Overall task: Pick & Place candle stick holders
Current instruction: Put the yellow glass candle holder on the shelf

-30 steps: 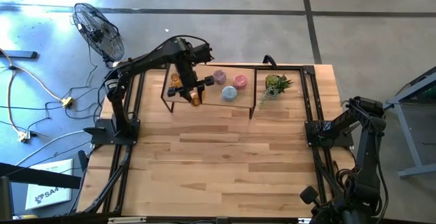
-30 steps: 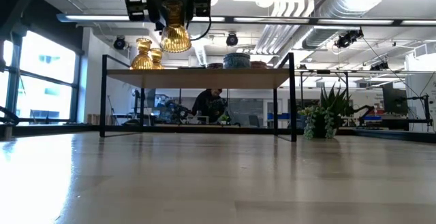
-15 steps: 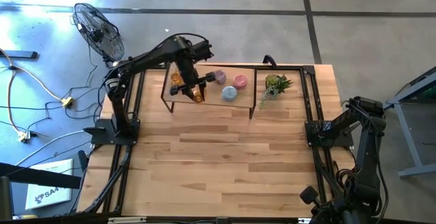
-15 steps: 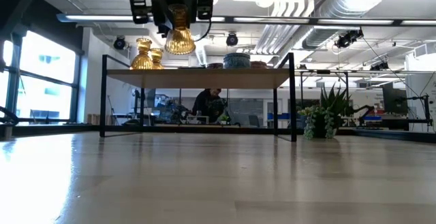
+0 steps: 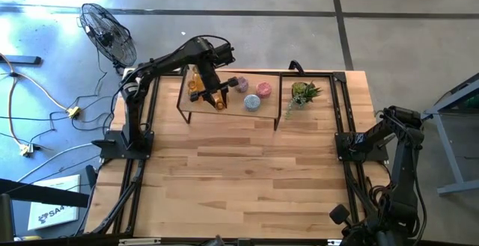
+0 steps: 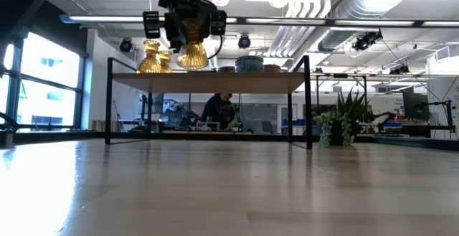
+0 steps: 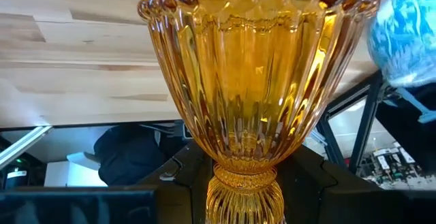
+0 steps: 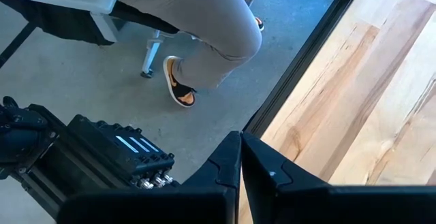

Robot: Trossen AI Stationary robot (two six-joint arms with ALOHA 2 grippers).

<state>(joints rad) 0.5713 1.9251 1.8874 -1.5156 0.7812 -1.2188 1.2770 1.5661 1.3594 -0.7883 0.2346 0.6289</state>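
Wooden table (image 5: 239, 179) carries a raised shelf (image 5: 266, 111) and potted plant (image 5: 303, 93); shelf holds candle holders (image 5: 253, 95).

A green plant (image 5: 304, 92) stands at the worktop's (image 5: 239, 179) far edge. A fan (image 5: 109, 35) and cables (image 5: 45, 96) occupy the floor.

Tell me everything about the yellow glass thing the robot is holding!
The amber holder is see-through ribbed glass, like a little goblet: a wide bowl with a beaded rim, narrowing to a ringed neck. The left gripper grips it by the narrow end, so the bowl points away from the wrist. It hangs in the air just above the raised shelf, touching nothing else. Two more amber holders stand on the shelf beside it.
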